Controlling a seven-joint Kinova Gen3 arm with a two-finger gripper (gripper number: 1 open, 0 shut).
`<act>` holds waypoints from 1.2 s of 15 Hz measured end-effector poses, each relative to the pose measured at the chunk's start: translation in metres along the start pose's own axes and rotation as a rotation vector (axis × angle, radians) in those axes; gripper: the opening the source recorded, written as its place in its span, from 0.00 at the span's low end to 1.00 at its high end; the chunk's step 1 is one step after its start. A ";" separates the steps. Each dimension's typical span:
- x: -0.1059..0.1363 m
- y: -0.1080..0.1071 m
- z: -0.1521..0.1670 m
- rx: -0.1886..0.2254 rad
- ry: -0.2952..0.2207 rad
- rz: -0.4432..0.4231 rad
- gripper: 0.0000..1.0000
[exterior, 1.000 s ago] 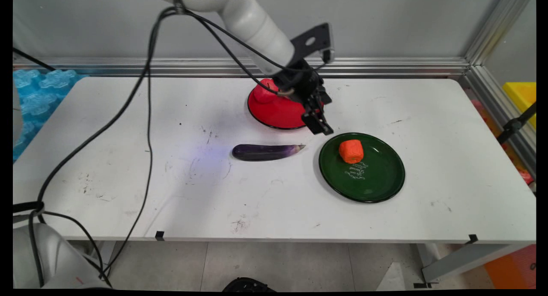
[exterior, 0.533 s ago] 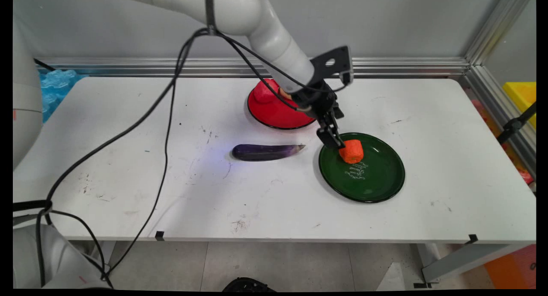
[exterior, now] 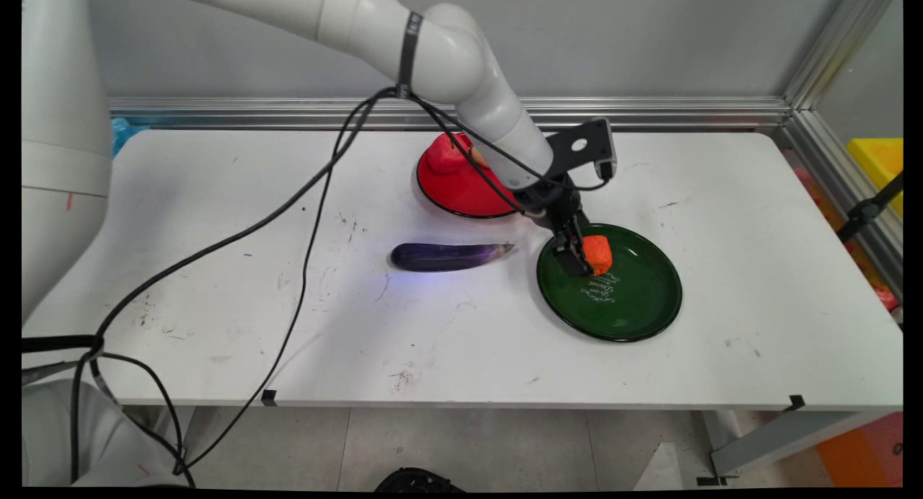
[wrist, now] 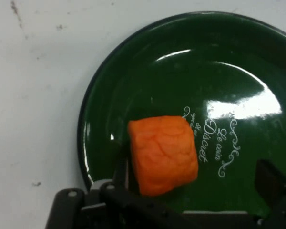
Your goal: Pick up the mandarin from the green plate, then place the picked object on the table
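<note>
An orange carrot chunk (exterior: pixel 598 252) (wrist: pixel 163 152) lies on the left part of a dark green plate (exterior: pixel 638 313) (wrist: pixel 133 81) with white lettering. My gripper (exterior: pixel 581 258) (wrist: pixel 195 177) is just above the plate, open, coming down over the chunk. In the hand view the left finger (wrist: pixel 120 175) appears close to the chunk, while the right finger (wrist: pixel 271 181) is well apart from it. A purple eggplant (exterior: pixel 447 256) lies on the table just left of the plate.
A red plate (exterior: pixel 461 190) with a red item (exterior: pixel 447 156) on it sits behind the eggplant, partly hidden by the arm. Black cables hang from the arm across the table's left half. An aluminium rail runs along the back and right edges.
The arm has swung right and down from over the red plate to the green plate. The gripper is now lowering toward the carrot chunk, which has not moved.
</note>
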 end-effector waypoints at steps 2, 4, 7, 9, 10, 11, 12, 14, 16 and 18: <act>0.000 0.000 0.010 -0.002 -0.006 -0.006 1.00; 0.001 0.000 0.021 -0.003 -0.012 -0.018 1.00; 0.002 -0.001 0.036 -0.003 -0.015 -0.037 1.00; 0.003 -0.002 0.044 -0.002 -0.016 -0.048 1.00; 0.003 -0.002 0.046 -0.001 -0.017 -0.051 1.00; 0.003 -0.003 0.048 -0.001 -0.018 -0.055 1.00; 0.003 -0.003 0.050 0.000 -0.018 -0.057 1.00; 0.002 -0.003 0.054 0.004 -0.018 -0.062 0.00; 0.003 -0.004 0.056 0.006 -0.015 -0.068 0.00; 0.005 -0.004 0.053 0.009 -0.007 -0.070 0.00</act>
